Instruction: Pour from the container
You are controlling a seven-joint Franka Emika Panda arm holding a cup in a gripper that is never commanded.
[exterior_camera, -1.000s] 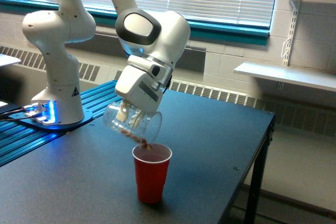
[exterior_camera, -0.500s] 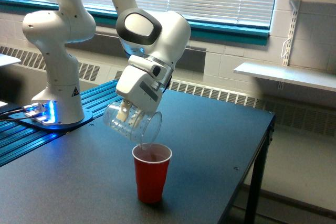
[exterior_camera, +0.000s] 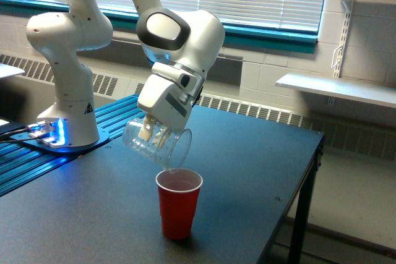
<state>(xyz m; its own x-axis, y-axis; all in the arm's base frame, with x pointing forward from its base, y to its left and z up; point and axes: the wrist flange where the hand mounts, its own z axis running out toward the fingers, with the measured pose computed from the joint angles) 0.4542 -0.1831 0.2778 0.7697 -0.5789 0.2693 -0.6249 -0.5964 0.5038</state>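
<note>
The pincer [exterior_camera: 153, 133] is clamped on the clear plastic tumbler [exterior_camera: 156, 143], which is tipped over the red plastic cup [exterior_camera: 179, 204] and looks emptied; righting remains.

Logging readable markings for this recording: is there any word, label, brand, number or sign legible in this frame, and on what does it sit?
No legible words or numbers.
Small dark triangular mark on the robot base: too small to read.
Clear container, red cup, gripper: no print visible.

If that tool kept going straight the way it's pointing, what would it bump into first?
The tool, gripping the clear cup, points about level and slightly upward, so it would likely clear the dark tabletop and meet nothing in view, though depth is uncertain.
</note>
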